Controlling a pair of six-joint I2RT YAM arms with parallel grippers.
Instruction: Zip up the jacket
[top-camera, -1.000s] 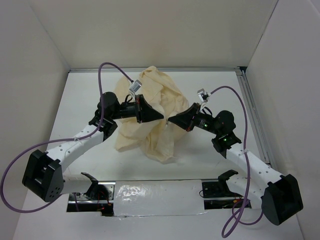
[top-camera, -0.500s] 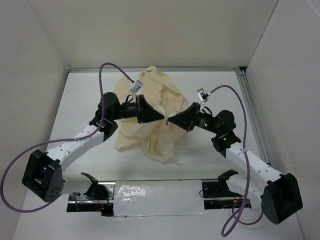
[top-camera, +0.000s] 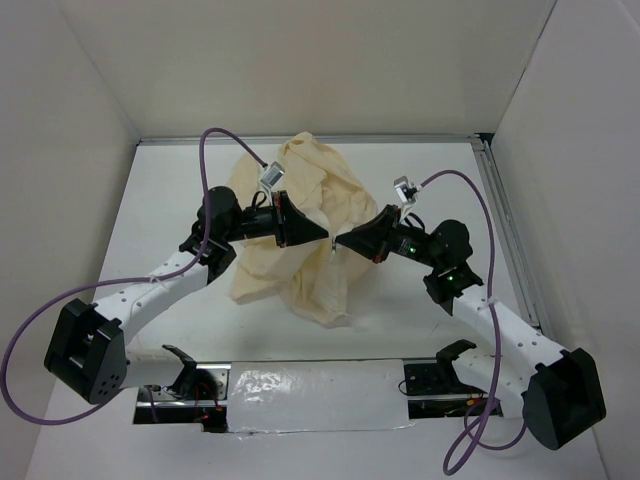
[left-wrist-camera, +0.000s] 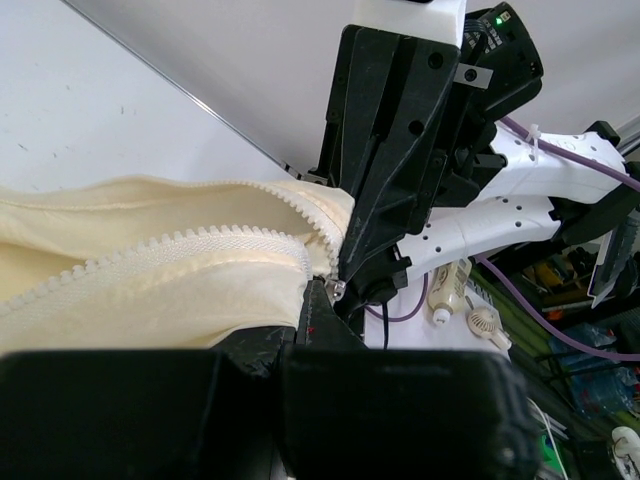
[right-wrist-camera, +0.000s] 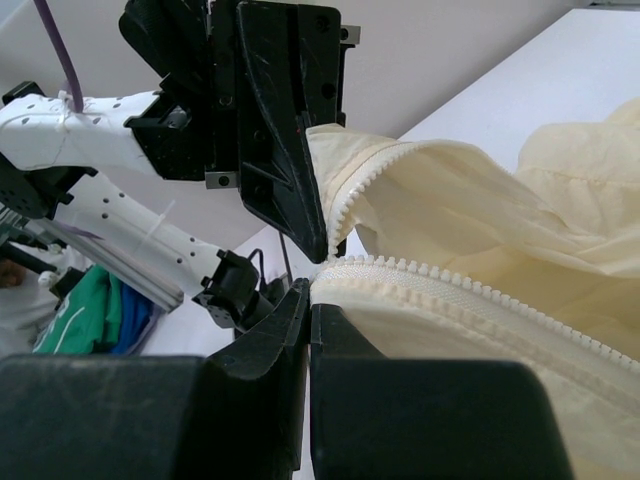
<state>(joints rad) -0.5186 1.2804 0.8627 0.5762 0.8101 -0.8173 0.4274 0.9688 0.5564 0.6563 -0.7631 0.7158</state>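
No text, brand, number or sign can be read in any view. The small white tag (top-camera: 270, 174) on the wrist of the left arm (top-camera: 170, 275) and a similar white tag (top-camera: 403, 187) on the right arm (top-camera: 500, 325) are too small to make out.

The jacket (top-camera: 300, 235), pale cream-yellow and wrinkled, lies bunched mid-frame, its front lifted, white zipper teeth (right-wrist-camera: 440, 275) still parted.

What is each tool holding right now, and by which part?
Both tools are shut on the jacket: the left tool pinches one zipper edge at its end, the right tool the other.
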